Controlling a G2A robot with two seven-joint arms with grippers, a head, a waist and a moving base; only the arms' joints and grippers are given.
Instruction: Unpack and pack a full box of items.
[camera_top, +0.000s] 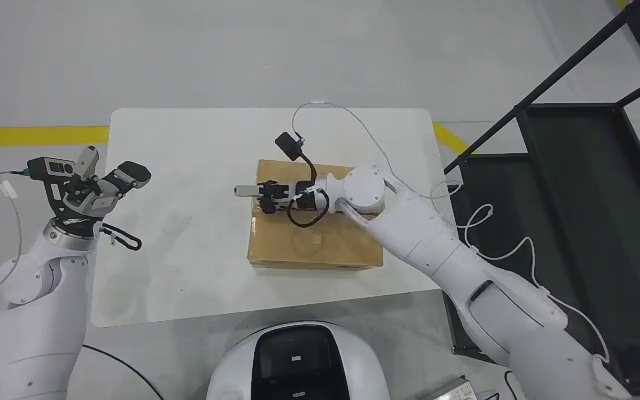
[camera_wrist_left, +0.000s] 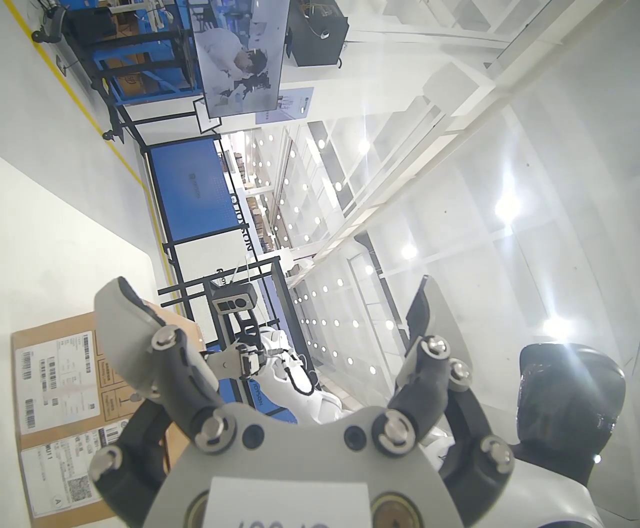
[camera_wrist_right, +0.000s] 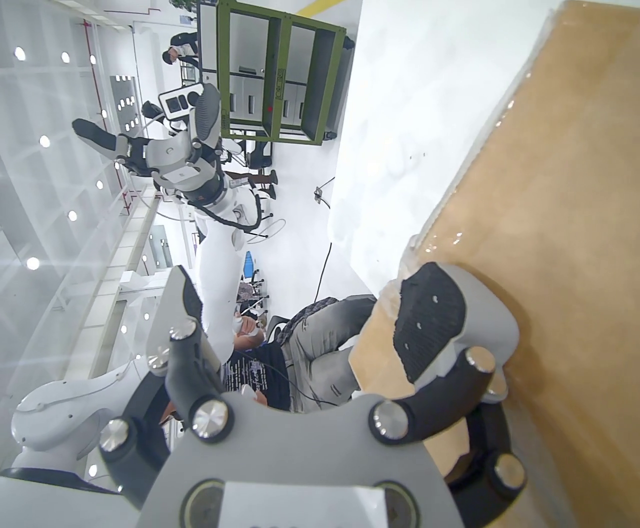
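Floor first: grey concrete floor (camera_top: 300, 50) all round, a yellow line (camera_top: 50, 135) at the left of the top view, a black metal rack (camera_top: 570, 150) at the right. The white counter (camera_top: 180, 260) takes the middle, its corners rounded. On it, just right of centre, the cardboard box (camera_top: 310, 235) lies flat and closed. Its slightly longer side runs left to right, edges square with the counter's, and a labelled side faces the left arm. Now the right end effector (camera_top: 255, 190) sits over the box's upper-left corner, pointing left. Its fingers are spread wide, one pad (camera_wrist_right: 430, 320) at the taped edge, nothing gripped. The left end effector (camera_top: 110, 168) hangs at the counter's left edge, well apart from the box, released too.
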